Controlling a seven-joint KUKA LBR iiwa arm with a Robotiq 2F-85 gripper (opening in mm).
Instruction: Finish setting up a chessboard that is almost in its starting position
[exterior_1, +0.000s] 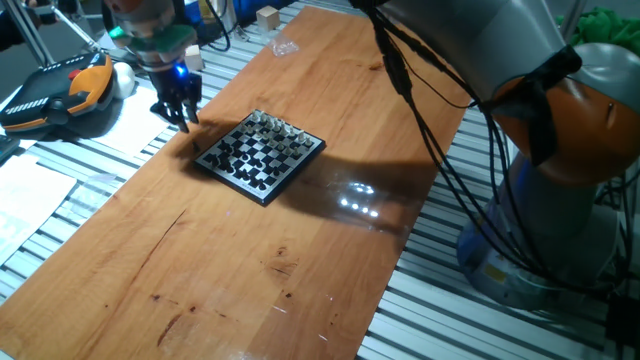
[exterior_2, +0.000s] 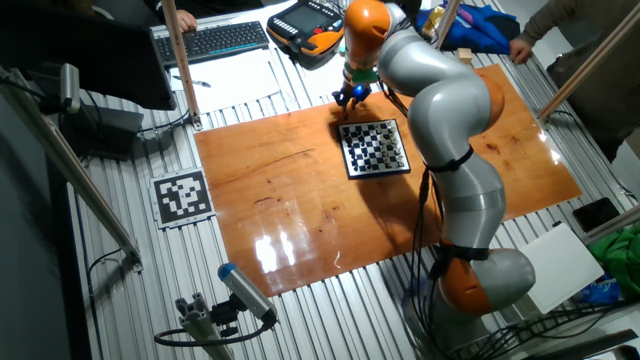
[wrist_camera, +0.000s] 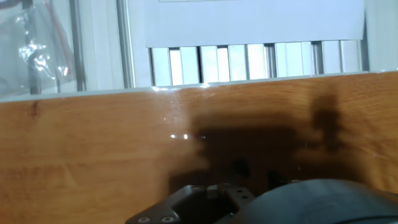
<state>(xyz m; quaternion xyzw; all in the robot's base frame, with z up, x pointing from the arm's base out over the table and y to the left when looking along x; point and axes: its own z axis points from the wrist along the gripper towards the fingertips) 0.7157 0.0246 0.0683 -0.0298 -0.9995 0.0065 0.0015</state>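
The chessboard (exterior_1: 260, 155) (exterior_2: 375, 148) is a small black-framed board on the wooden table (exterior_1: 250, 260), with tiny dark and silvery pieces in rows along two opposite sides. My gripper (exterior_1: 184, 120) (exterior_2: 349, 99) hangs low over bare wood just beyond the board's far-left corner, fingers pointing down and close together. Whether a piece sits between them is too small to tell. The hand view shows the wood (wrist_camera: 93, 143), the gripper's shadow and the table's edge; the board and the fingertips are out of that view.
An orange and black teach pendant (exterior_1: 60, 95) (exterior_2: 305, 25) lies on the slatted bench behind the gripper. Near the table's far end are a small wooden block (exterior_1: 267, 17) and a clear plastic bag (exterior_1: 283, 47). A keyboard (exterior_2: 215, 40) sits further back.
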